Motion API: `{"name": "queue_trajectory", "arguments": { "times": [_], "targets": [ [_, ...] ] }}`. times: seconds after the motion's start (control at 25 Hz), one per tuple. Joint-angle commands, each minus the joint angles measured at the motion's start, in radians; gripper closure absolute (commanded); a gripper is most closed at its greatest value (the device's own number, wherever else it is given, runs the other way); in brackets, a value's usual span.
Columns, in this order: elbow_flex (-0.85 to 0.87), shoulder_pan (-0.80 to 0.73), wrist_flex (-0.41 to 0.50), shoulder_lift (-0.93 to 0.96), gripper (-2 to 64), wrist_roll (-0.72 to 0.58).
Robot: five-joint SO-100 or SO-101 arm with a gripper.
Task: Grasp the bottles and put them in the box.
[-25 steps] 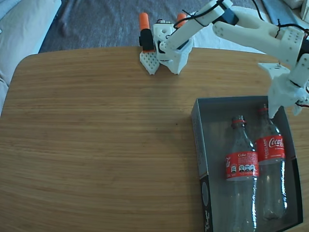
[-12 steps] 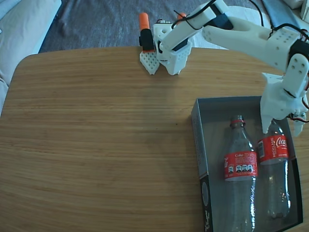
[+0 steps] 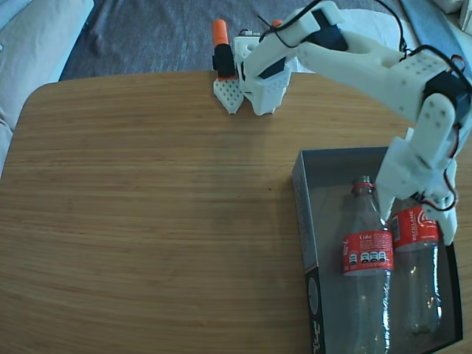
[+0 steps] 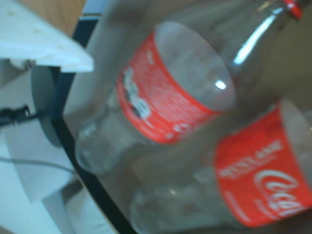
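Note:
Two clear Coca-Cola bottles lie side by side in the dark grey box (image 3: 302,214) at the right of the fixed view, necks pointing to the table's far side. My gripper (image 3: 415,220) hangs open over the right bottle (image 3: 417,280). Its fingers stand on either side of that bottle's shoulder and hide its neck. The left bottle (image 3: 367,295) lies free, its red neck ring showing. In the wrist view, one bottle (image 4: 165,97) and the bottle with the Coca-Cola script (image 4: 253,180) fill the picture. A white finger (image 4: 48,44) and the box rim (image 4: 83,161) show at left.
The arm's white base (image 3: 262,81) is fixed at the table's far edge with orange clamps (image 3: 220,40). The wooden table (image 3: 147,206) stretches left of the box. Its rounded far-left corner meets a grey carpet (image 3: 147,29).
The gripper has moved from the box's far wall to over the right bottle's shoulder. That bottle has turned a little on its axis, and the left bottle's neck has shifted slightly left.

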Motion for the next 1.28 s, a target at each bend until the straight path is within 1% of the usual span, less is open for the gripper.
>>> {"name": "queue_trajectory", "arguments": {
  "times": [0.0,0.36,0.52,0.6,0.88,1.12,1.24],
  "targets": [
    [-0.044,0.072,0.041,0.041,7.5,0.012],
    [-0.044,0.341,0.029,0.041,8.1,0.014],
    [-0.052,0.434,0.029,0.041,8.1,0.015],
    [-0.048,0.459,0.028,0.041,8.1,0.015],
    [-0.052,0.511,-0.071,0.043,8.2,0.015],
    [-0.034,0.540,-0.078,0.097,8.2,0.015],
    [0.025,0.561,-0.078,0.137,8.2,0.015]
  ]
}}
